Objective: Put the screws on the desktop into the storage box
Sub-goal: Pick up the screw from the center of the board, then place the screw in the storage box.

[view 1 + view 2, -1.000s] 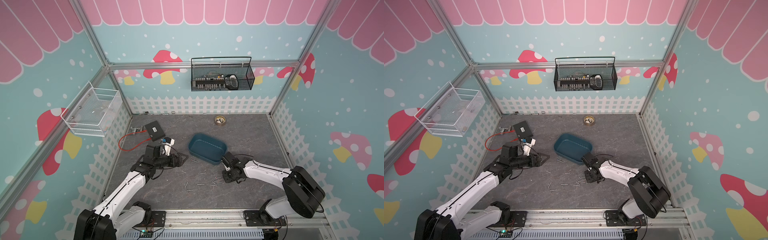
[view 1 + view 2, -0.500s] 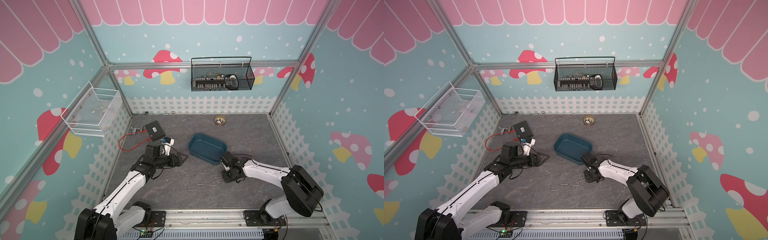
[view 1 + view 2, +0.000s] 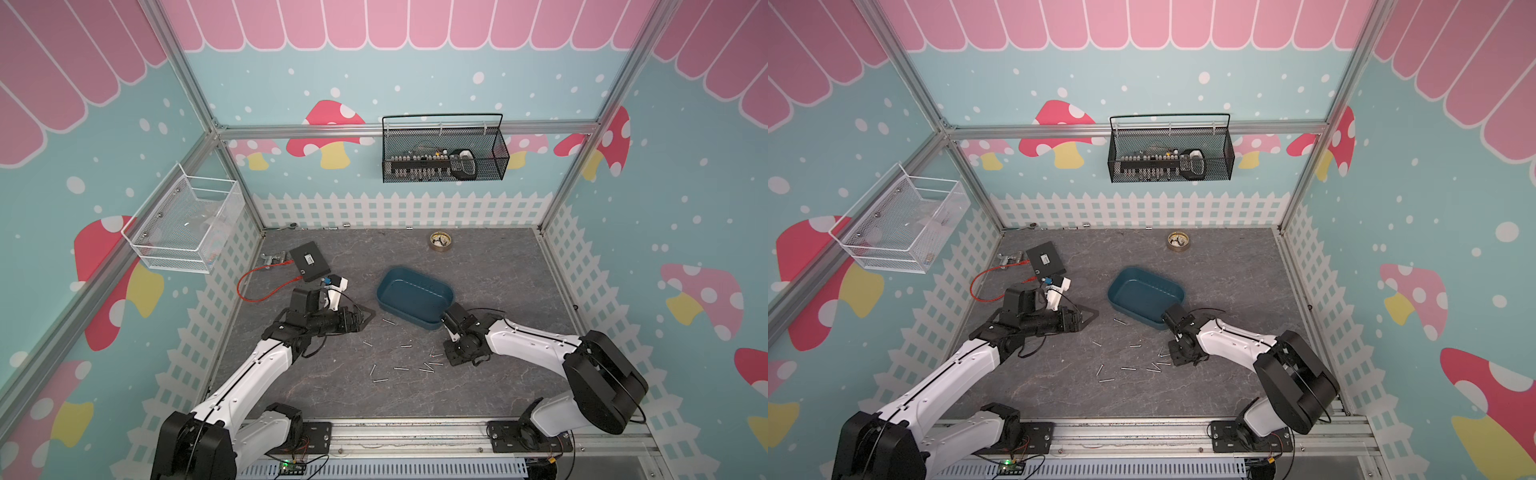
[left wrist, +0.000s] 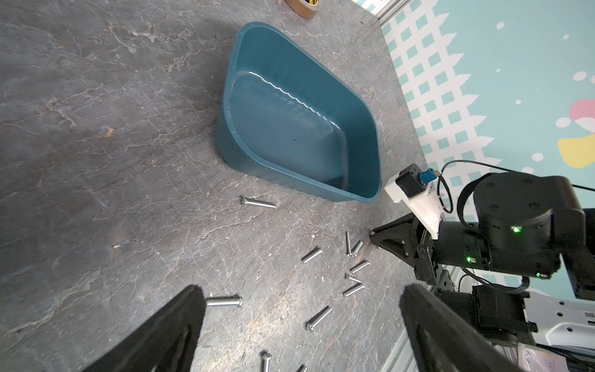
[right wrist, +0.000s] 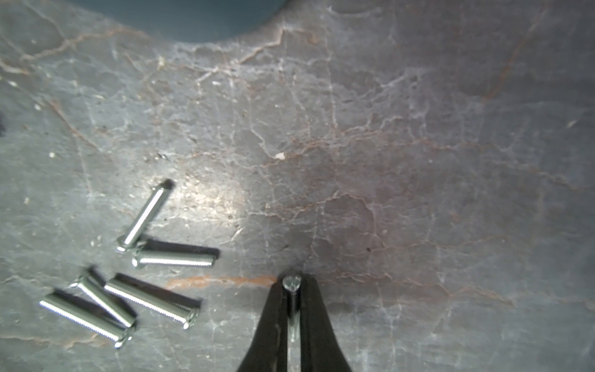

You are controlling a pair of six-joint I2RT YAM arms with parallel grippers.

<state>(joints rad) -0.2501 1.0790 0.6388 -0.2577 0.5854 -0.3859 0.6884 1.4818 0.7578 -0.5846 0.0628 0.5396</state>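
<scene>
Right pincer clamped on the held screw: fingers together on the shank, screw lengthwise between them, head poking out at the tips. Tips are low at the surface; cannot tell if the held screw touches it or is just off it. Five loose screws lie flat in a bunch just beside this pincer, all on one side, clear of the fingers; some touch or overlap each other. Storage box is near, ahead of the tips, with only its rounded edge in the wrist view.

In both top views the right pincer points down at the surface. The storage box is just beyond it, with the box corner beside the wrist. The loose screws are spread between the two pincers, nearer the right one.

Left pincer has its fingers wide apart, above the surface and well apart from the right pincer. Storage box is ahead of it, near and upright. Loose screws lie ahead of its open fingers. A lone screw lies between this pincer and the box, just beside the box wall.
</scene>
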